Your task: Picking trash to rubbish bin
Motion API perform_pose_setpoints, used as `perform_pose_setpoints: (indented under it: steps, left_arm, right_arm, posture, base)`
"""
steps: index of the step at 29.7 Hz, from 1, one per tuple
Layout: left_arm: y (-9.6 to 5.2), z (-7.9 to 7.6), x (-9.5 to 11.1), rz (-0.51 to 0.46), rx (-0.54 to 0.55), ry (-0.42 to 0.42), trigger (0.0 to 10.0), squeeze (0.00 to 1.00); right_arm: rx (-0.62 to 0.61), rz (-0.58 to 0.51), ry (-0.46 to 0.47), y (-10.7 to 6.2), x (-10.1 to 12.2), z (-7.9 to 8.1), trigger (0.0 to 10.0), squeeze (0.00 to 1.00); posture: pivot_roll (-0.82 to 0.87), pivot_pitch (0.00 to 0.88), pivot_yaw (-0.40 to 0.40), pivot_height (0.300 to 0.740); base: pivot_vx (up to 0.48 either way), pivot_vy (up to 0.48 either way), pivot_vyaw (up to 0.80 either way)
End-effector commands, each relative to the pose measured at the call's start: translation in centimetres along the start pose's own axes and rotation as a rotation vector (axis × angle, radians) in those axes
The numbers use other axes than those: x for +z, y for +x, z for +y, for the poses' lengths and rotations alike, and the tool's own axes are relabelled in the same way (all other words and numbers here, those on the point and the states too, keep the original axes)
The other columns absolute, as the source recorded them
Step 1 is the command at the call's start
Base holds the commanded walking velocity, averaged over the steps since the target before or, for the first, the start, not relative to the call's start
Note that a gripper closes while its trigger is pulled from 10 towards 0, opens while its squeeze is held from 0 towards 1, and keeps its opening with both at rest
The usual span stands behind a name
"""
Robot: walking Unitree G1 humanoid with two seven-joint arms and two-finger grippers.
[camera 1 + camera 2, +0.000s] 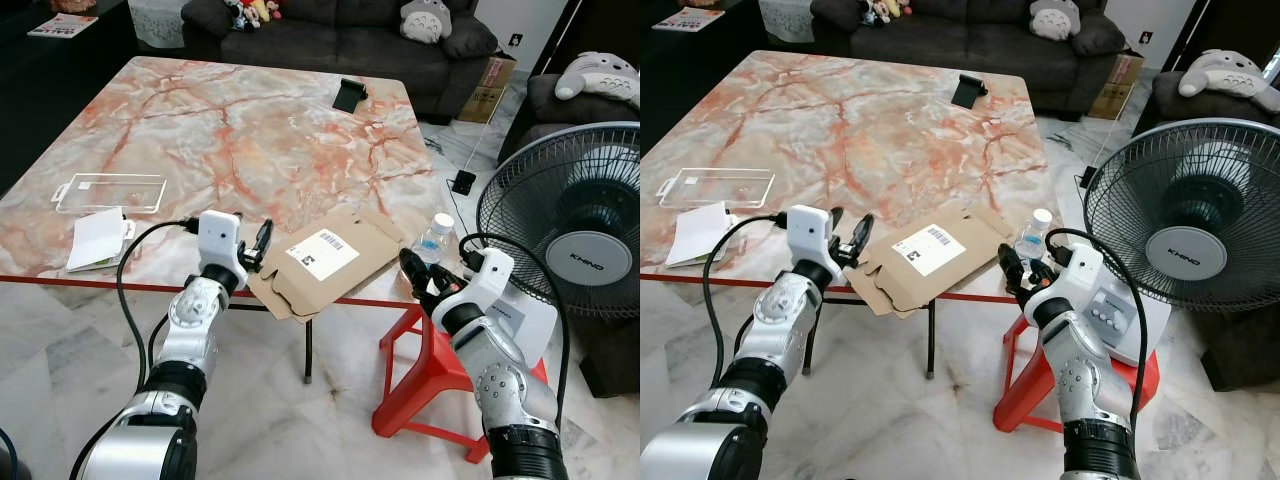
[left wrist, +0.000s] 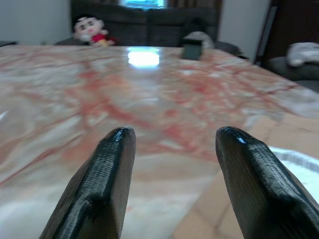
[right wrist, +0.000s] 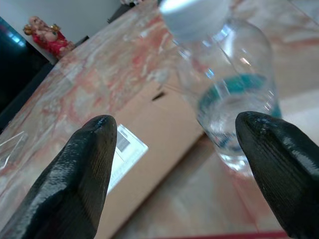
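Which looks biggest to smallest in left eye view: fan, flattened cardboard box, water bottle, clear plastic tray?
1. Fan, though it sits nearer the camera, so partly perspective.
2. Flattened cardboard box.
3. Clear plastic tray.
4. Water bottle, clearly smallest.

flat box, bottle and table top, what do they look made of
Flat box: brown cardboard, matte, with folded flaps and a white printed label.
Bottle: clear plastic by the look, glossy, see-through with a white cap.
Table top: marble or marble-look stone, polished; pink-orange veins and a window glare in the left wrist view.
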State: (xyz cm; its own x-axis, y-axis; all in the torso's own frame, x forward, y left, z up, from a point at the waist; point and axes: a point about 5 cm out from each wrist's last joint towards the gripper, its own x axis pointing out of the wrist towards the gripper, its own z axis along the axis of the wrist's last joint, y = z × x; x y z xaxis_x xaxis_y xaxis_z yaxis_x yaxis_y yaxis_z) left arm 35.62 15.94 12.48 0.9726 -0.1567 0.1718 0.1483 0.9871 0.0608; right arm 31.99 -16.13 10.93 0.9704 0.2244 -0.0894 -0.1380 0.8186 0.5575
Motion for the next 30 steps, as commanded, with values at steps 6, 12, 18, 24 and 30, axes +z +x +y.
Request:
perform_pose_setpoints:
  steps: [6, 12, 18, 24, 30]
  left_arm:
    - [-0.1, -0.1, 0.3, -0.023, 0.023, 0.024, 10.0, 0.0]
    - [0.1, -0.7, 0.4, -0.028, 0.007, 0.036, 10.0, 0.0]
    - [0.3, -1.2, 0.5, -0.034, -0.013, 0.033, 10.0, 0.0]
    - [0.3, -1.4, 0.5, -0.038, -0.023, 0.032, 10.0, 0.0]
    - [0.2, -1.6, 0.6, -0.049, -0.03, 0.028, 10.0, 0.0]
  right_arm:
    - [0.028, -0.01, -0.038, 0.6, -0.2, 0.5, 10.0, 0.0]
    - [0.028, -0.014, -0.041, 0.7, -0.4, 0.3, 10.0, 0.0]
    - [0.019, -0.018, -0.043, 0.5, -0.6, 0.0, 10.0, 0.0]
    - [0.017, -0.014, -0.045, 0.5, -0.7, 0.0, 10.0, 0.0]
    - [0.02, -0.015, -0.049, 0.5, -0.8, 0.0, 10.0, 0.0]
  posture:
    - [-0.01, 0.046, -0.114, 0.74]
    - [-0.02, 0.038, -0.11, 0.74]
    - [-0.02, 0.033, -0.106, 0.74]
    - [-0.02, 0.029, -0.106, 0.74]
    - [-0.02, 0.031, -0.107, 0.74]
  base:
    - [0.0, 0.0, 0.0]
    - [0.0, 0.0, 0.0]
    - [-0.186, 0.0, 0.0]
    - [-0.285, 0.0, 0.0]
    - [-0.221, 0.0, 0.0]
